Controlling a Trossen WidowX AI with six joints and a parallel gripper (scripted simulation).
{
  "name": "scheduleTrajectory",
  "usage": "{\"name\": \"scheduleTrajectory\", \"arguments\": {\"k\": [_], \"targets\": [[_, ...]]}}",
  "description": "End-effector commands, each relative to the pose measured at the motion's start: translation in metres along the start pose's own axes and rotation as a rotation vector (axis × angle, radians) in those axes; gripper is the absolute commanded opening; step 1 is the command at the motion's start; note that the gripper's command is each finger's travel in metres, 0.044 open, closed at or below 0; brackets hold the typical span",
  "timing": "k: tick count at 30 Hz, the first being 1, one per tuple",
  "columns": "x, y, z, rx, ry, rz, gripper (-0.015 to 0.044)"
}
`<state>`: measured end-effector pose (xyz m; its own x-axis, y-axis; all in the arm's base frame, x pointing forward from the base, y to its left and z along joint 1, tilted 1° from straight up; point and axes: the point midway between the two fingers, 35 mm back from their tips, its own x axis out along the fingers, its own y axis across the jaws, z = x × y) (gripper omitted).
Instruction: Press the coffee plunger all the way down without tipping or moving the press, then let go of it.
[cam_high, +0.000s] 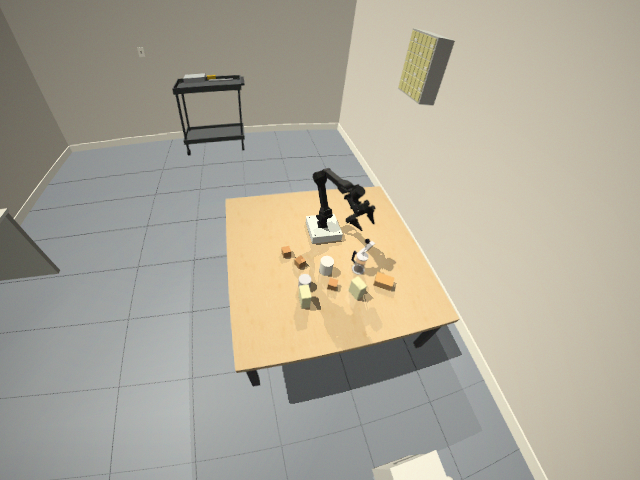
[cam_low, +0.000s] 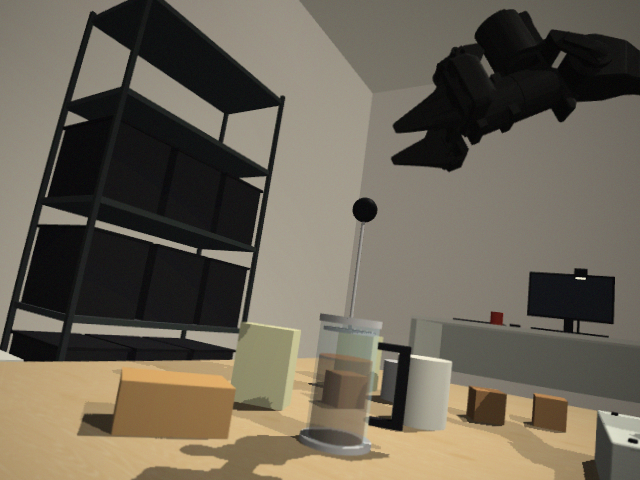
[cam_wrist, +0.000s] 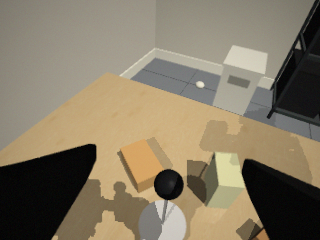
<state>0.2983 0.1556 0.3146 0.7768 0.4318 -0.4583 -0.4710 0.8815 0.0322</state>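
The coffee press (cam_high: 361, 261) (cam_low: 338, 421) stands upright on the table, a clear cylinder with a black side handle (cam_low: 400, 387). Its pale lid (cam_low: 351, 321) (cam_wrist: 150, 226) is on top. The plunger is up: a long thin rod (cam_low: 357, 268) rises from the lid to a black ball knob (cam_high: 367, 241) (cam_low: 364, 209) (cam_wrist: 168, 184). My gripper (cam_high: 366, 225) (cam_low: 393, 143) (cam_wrist: 169, 159) is open and empty. It hangs above the knob and back toward the arm's base, touching nothing. In the wrist view the knob appears between the fingers, low in the picture.
An orange block (cam_high: 384, 281) (cam_low: 175, 405) (cam_wrist: 142, 162) and a pale green block (cam_high: 357, 288) (cam_low: 264, 366) (cam_wrist: 223, 180) stand near the press. A white cylinder (cam_high: 326, 266) (cam_low: 428, 392) is by its handle side. Another green block (cam_high: 305, 297), a greyish cylinder (cam_high: 305, 279) and small brown cubes are farther off.
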Motion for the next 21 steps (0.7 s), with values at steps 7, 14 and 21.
{"name": "scheduleTrajectory", "arguments": {"k": [7,14,21], "targets": [[0.028,-0.004,-0.055,-0.014,0.021,-0.012,0.0440],[0.030,-0.005,-0.053,-0.014,0.021,-0.012,0.0440],[0.041,-0.005,-0.053,-0.014,0.020,-0.013,0.0440]]}}
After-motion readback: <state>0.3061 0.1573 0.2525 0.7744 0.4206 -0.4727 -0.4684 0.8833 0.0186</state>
